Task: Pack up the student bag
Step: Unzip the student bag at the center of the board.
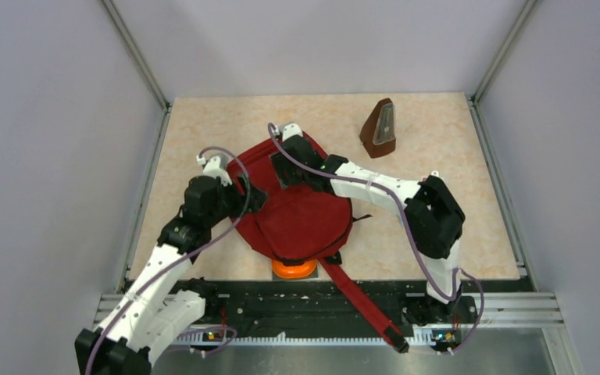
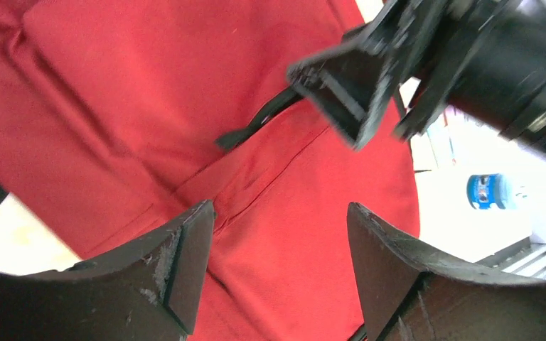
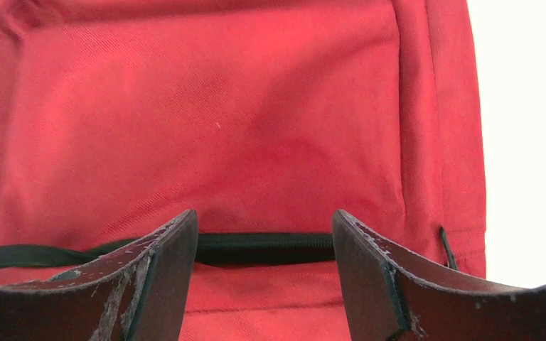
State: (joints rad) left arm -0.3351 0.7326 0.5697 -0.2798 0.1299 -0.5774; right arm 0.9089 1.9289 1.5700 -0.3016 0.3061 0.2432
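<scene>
The student bag (image 1: 305,215) is a dark-red backpack lying flat in the middle of the table. Its long red strap (image 1: 363,305) runs over the near edge. My left gripper (image 1: 255,195) is open and empty over the bag's left side; in the left wrist view (image 2: 281,209) only red fabric (image 2: 149,92) shows between its fingers. My right gripper (image 1: 284,173) is open and empty over the bag's far part. In the right wrist view (image 3: 264,214) the bag's black zipper (image 3: 263,249) runs across between its fingers. The right gripper also shows in the left wrist view (image 2: 352,89).
A brown pyramid-shaped object (image 1: 380,129) stands on the table at the far right. An orange object (image 1: 294,269) sticks out from under the bag's near edge. Grey walls close in the left and right sides. A metal rail (image 1: 320,312) runs along the near edge.
</scene>
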